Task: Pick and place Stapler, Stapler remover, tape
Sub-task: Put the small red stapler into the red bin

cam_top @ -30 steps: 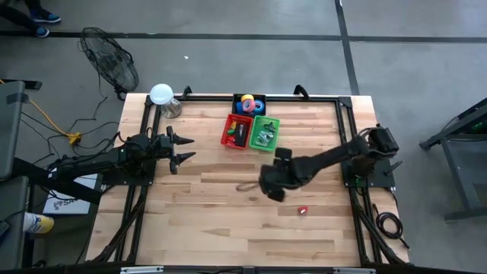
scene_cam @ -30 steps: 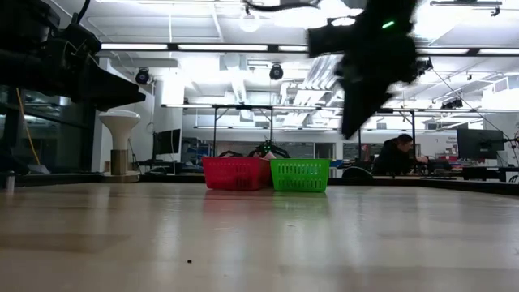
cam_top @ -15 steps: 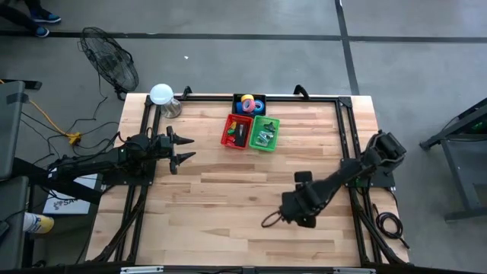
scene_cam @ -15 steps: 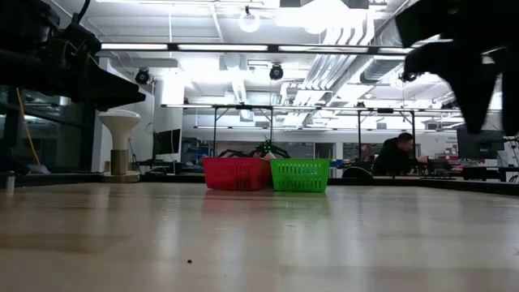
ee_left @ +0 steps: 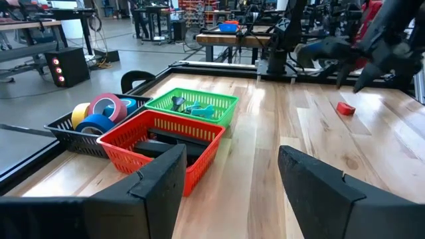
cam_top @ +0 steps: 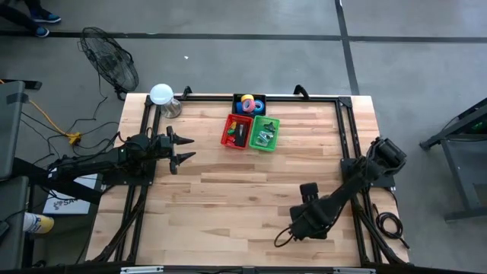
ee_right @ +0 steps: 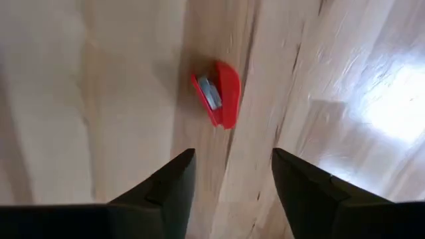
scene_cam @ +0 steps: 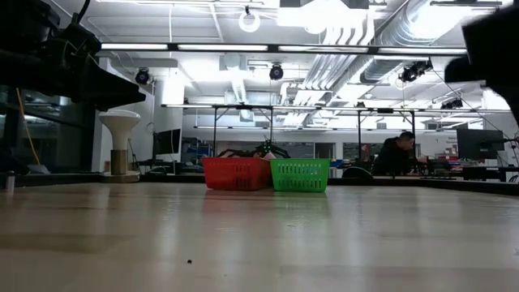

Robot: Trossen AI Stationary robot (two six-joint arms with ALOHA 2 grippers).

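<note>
A small red stapler remover with a grey metal claw lies flat on the bare wood. My right gripper hangs just above it, open and pointing down, touching nothing. In the high view the right arm covers the remover. The black stapler lies in the red basket. Several tape rolls sit in the black basket behind it. My left gripper waits open and level at the table's left, empty.
A green basket with small pieces stands to the right of the red one at the far middle. A white lamp stands at the far left corner. A black rail frames the table. Bare wood lies around the remover.
My right gripper has swung from the table's middle toward the near right, sinking a little and tipping to point down. It now stands over the red stapler remover, which has not moved.
</note>
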